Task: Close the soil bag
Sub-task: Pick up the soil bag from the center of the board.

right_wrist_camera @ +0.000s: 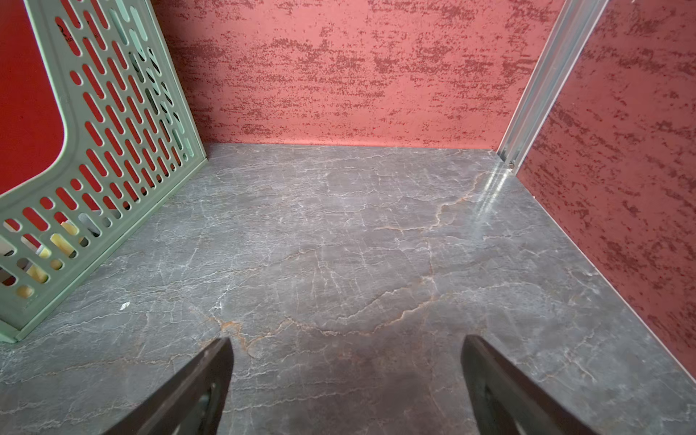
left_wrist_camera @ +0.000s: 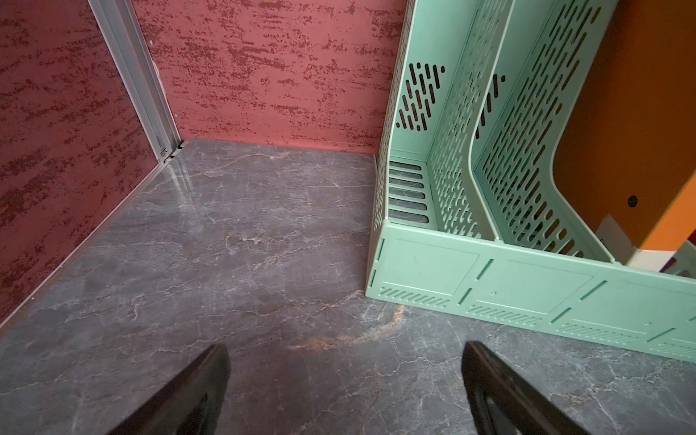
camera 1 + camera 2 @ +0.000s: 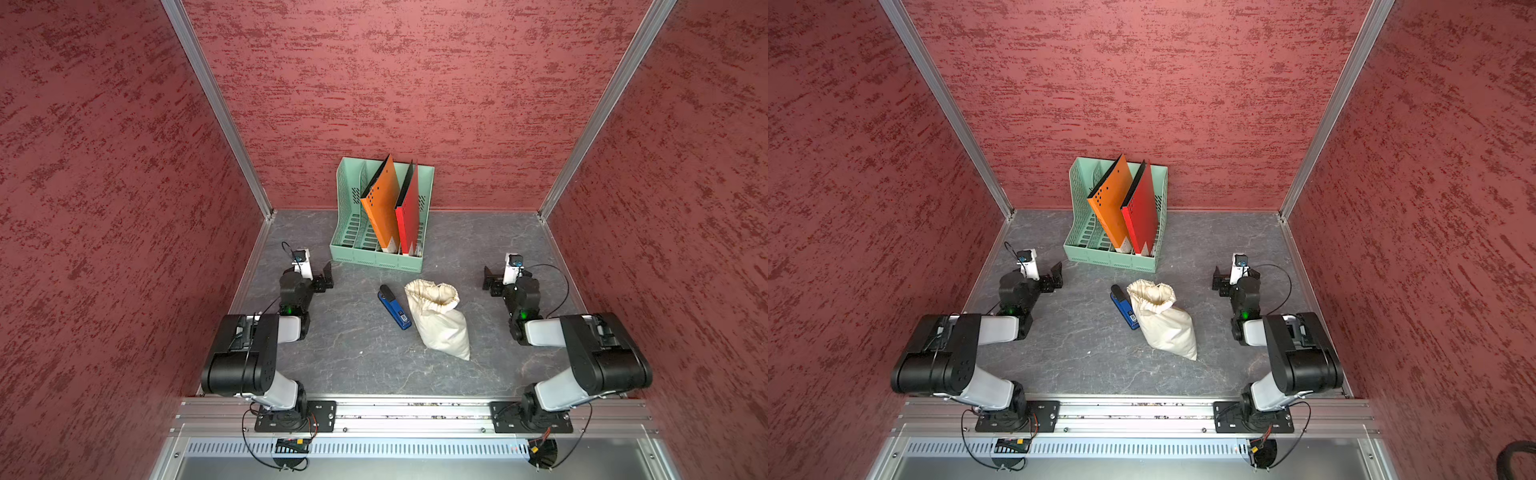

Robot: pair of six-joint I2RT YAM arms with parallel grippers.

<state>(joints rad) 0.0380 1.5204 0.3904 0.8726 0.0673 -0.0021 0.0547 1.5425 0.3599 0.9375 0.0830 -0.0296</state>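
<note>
The soil bag (image 3: 441, 326) (image 3: 1166, 328) is a cream cloth sack lying on the grey marbled table, in both top views. Its ruffled drawstring neck (image 3: 432, 293) points toward the back wall and gapes open. My left gripper (image 3: 326, 275) (image 3: 1055, 274) hovers far to the bag's left, open and empty. My right gripper (image 3: 489, 280) (image 3: 1219, 282) is off to the bag's right, open too. In the wrist views, each gripper (image 2: 344, 361) (image 1: 344, 357) has only bare table between its black fingers; the bag is outside both.
A blue stapler (image 3: 395, 308) (image 3: 1123, 309) lies right beside the bag's left side. A mint green file organizer (image 3: 376, 258) (image 2: 527, 286) (image 1: 105, 150) stands at the back, holding an orange folder (image 3: 380, 203) and a red folder (image 3: 409, 212). Red walls enclose three sides.
</note>
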